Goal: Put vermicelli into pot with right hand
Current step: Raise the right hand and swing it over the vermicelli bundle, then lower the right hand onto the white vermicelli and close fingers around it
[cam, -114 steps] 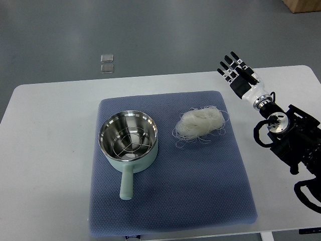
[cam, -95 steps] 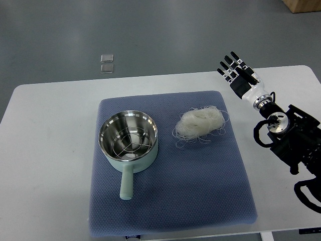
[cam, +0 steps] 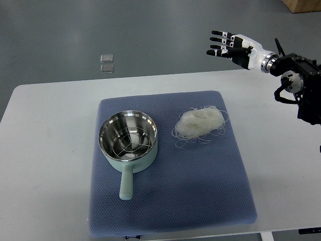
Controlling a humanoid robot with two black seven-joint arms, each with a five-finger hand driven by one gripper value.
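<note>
A white nest of vermicelli (cam: 199, 123) lies on the blue mat (cam: 200, 186), right of centre. A pale green pot (cam: 128, 143) with a steel inside and a wire rack stands to its left, handle pointing toward me. My right hand (cam: 224, 44) is raised above the table's far edge, up and to the right of the vermicelli, fingers spread and holding nothing. Its arm (cam: 296, 80) comes in from the right edge.
The mat lies on a white table (cam: 45, 150). Two small clear squares (cam: 106, 63) lie on the grey floor beyond the table. A brown box corner (cam: 303, 5) shows at the top right.
My right hand has lifted from the table's right side and swung up and to the left, its fingers now pointing left. The vermicelli and pot have not moved.
</note>
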